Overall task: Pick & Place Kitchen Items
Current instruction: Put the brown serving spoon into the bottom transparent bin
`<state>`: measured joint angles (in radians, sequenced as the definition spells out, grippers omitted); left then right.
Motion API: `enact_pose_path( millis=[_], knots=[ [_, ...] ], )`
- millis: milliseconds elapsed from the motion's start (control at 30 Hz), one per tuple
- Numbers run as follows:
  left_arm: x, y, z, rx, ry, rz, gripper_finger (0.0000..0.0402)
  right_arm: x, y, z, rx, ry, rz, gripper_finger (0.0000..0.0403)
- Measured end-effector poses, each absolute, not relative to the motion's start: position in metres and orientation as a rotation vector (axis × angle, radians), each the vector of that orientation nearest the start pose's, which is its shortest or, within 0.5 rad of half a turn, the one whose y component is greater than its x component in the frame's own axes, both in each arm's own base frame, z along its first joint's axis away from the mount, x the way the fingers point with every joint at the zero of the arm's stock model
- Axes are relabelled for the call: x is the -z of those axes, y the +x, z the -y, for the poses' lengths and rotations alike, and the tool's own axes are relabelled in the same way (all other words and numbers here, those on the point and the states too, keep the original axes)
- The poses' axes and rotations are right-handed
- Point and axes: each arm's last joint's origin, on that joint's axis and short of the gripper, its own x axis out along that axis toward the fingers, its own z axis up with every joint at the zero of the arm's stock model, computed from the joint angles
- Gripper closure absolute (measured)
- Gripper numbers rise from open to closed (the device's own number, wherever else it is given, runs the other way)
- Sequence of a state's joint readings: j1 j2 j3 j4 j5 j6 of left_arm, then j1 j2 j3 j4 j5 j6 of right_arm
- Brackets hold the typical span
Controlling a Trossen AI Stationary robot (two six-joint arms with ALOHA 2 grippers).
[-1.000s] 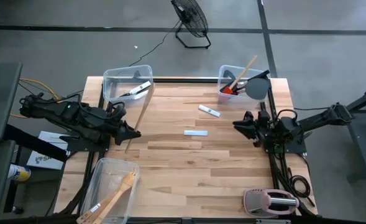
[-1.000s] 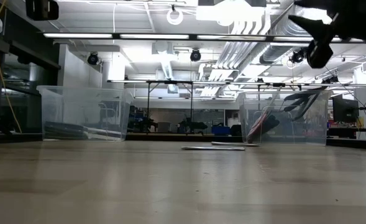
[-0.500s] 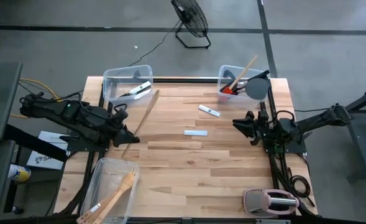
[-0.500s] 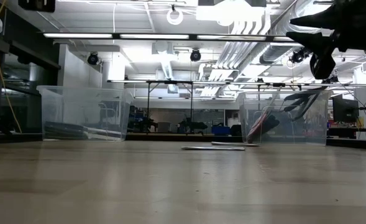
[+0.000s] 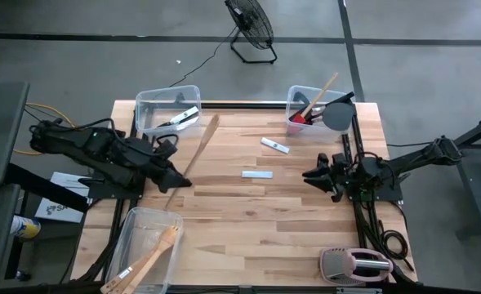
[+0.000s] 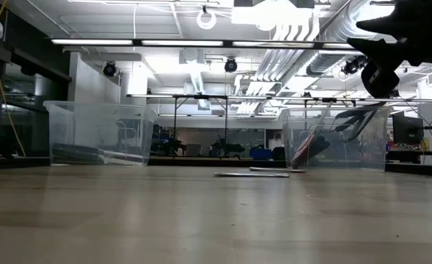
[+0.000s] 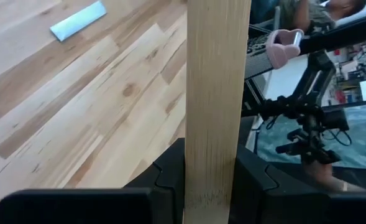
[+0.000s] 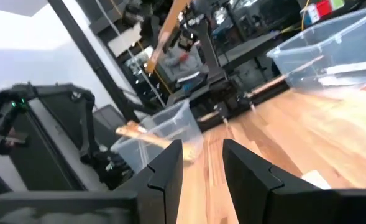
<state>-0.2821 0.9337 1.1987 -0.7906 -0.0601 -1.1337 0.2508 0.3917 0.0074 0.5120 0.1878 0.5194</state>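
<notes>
from above, the left gripper [image 5: 177,178] held a long wooden utensil [image 5: 199,147] by one end, angled up near the far-left bin [image 5: 146,104]; i thought it could swing or slip. the right gripper [image 5: 312,175] hung empty, fingers slightly apart, above the table. in the left wrist view, both fingers [image 7: 168,174] were clamped on the wooden handle [image 7: 215,93].

Looks like a robotics lab or workshop — bare concrete floor [image 5: 403,49] with a standing fan [image 5: 251,24], exposed ceiling ducts [image 6: 289,33] and strip lights [image 6: 98,42], equipment racks beyond a wooden worktable [image 5: 256,220] — cables trailing.
</notes>
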Motion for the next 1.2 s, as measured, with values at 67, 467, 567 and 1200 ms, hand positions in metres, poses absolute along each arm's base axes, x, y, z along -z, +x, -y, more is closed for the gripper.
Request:
enact_pose_path(
  millis=[67,467,567,1200],
  knots=[
    [-0.393,0.166,0.046,-0.117,-1.020,-0.603,0.0322,-0.180,0.119,-0.025,-0.099,0.544,0.096,0.0296],
    [-0.414,0.183,0.054,-0.280,-1.029,-0.910,0.0322,-0.176,0.119,-0.025,-0.090,0.536,0.060,0.0296],
    [-0.421,0.186,0.058,-0.321,-1.020,-0.979,0.0322,-0.175,0.119,-0.025,-0.089,0.535,0.057,0.0296],
    [-0.420,0.185,0.132,-0.424,-1.225,-1.555,0.0322,-0.170,0.120,-0.025,-0.075,0.524,0.007,0.0296]
  ],
)
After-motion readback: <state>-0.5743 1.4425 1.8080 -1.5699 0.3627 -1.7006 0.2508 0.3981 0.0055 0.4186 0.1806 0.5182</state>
